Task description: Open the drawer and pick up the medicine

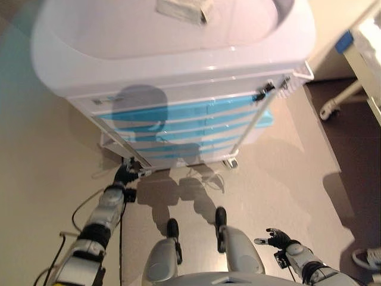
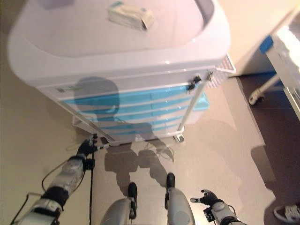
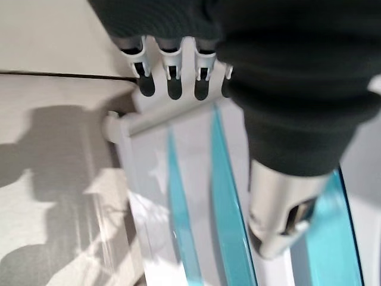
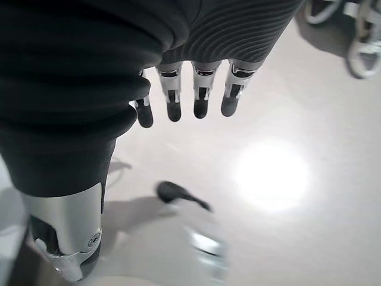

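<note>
Drawer-opening step: left robot hand, fingers straight, is held at the cart base; a drawer handle must be reached.

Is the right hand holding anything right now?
No, the right hand hangs open over bare floor, fingers straight, nothing in it.

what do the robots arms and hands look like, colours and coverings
Both arms are silver-grey segmented shells with black bands at the joints. The left hand and right hand wear dark ribbed covers over the back and wrist. In the wrist views, short silver fingers with dark oval tips stand in a row, and a thicker silver thumb sits apart from them.
</note>
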You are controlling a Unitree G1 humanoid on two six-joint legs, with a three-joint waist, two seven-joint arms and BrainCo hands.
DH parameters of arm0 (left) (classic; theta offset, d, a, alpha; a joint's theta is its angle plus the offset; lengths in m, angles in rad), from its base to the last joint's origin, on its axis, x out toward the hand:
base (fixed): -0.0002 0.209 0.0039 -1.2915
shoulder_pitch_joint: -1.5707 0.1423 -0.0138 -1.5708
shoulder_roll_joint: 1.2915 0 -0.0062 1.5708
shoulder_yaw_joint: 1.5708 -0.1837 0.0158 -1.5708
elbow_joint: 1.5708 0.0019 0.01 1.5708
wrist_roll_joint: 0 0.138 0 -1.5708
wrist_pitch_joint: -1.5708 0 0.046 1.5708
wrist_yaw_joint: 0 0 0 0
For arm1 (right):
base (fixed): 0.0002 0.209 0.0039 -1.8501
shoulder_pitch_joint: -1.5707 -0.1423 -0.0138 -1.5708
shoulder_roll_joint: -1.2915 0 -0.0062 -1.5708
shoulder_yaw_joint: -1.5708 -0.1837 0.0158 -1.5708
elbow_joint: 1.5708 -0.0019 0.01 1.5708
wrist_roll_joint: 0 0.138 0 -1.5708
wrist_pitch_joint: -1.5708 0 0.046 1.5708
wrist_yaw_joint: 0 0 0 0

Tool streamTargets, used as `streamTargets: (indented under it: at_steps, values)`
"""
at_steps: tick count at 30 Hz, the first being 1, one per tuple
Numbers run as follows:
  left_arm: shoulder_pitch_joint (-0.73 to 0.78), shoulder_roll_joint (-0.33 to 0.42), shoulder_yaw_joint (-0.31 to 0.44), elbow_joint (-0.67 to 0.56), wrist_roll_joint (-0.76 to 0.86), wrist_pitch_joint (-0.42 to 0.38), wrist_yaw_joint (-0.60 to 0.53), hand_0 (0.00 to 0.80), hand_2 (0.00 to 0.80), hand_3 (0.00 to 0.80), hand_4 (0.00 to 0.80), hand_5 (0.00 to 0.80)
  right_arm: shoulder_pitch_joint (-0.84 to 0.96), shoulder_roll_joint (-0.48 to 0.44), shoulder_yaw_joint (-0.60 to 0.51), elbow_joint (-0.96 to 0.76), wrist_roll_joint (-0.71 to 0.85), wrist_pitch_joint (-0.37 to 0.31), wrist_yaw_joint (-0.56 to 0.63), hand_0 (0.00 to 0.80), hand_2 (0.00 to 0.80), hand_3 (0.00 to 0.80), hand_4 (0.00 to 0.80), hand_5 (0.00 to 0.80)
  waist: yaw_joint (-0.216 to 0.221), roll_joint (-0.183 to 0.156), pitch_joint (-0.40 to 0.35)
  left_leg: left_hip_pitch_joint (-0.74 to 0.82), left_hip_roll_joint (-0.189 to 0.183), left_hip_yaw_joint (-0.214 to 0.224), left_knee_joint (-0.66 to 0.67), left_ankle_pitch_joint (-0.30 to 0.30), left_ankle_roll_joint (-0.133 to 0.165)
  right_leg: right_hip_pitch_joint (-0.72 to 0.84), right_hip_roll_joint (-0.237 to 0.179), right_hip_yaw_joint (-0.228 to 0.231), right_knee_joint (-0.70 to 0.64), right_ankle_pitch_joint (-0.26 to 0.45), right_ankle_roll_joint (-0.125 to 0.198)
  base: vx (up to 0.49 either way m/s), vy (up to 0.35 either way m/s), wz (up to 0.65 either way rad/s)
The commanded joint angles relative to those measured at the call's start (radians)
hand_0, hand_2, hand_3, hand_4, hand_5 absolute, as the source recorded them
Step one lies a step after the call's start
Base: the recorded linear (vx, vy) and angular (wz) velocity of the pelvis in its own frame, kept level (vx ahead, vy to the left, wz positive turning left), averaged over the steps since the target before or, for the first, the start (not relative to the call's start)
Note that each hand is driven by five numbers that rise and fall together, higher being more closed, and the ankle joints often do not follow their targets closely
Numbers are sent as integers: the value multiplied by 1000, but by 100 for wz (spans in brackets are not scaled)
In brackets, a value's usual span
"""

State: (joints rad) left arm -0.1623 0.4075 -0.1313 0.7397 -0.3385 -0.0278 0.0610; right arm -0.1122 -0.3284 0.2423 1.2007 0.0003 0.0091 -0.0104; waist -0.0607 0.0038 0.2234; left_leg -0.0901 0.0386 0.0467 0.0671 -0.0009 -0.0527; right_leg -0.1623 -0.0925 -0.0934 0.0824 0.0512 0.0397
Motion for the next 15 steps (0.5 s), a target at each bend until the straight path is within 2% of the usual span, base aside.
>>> streamTargets:
  at_steps: [1,5,8,10,11,15]
  values:
    - [-21,22,43,29,-21,-50,-19,0,0,0,0,0,26,-6,-15,20,-8,-1,-9,0,0,0,0,0,6,-28,-57,-21,-30,16,-25,2,12,12,1,11,-27,-5,88,110,-74,21]
    - [48,-6,83,80,-12,-53,-30,0,0,0,0,0,45,6,-34,19,17,-8,-4,0,0,0,0,0,21,-34,-96,35,-23,11,-67,11,5,75,10,-8,-78,0,88,92,-61,6]
    - [117,-63,118,240,18,-40,-35,0,0,0,0,0,62,25,-61,24,79,-21,4,0,0,0,0,0,41,-39,-135,85,-19,4,-88,9,2,139,21,-27,-124,-2,87,84,-42,15]
    - [133,-75,122,263,24,-39,-36,0,0,0,0,0,67,27,-65,24,88,-25,3,0,0,0,0,0,43,-39,-144,98,-19,3,-98,10,2,152,23,-27,-132,-2,87,59,-15,3]
    - [155,-103,137,329,40,-35,-25,0,0,0,0,0,74,40,-65,27,100,-29,3,0,0,0,0,0,51,-40,-160,126,-13,5,-126,18,-1,173,28,-35,-144,-3,86,58,-19,-2]
    - [178,-148,103,396,95,-24,-36,0,0,0,0,0,87,57,-64,41,109,-29,-1,0,0,0,0,0,55,-42,-181,149,-4,-4,-154,34,-10,200,34,-51,-152,-7,84,27,-21,6]
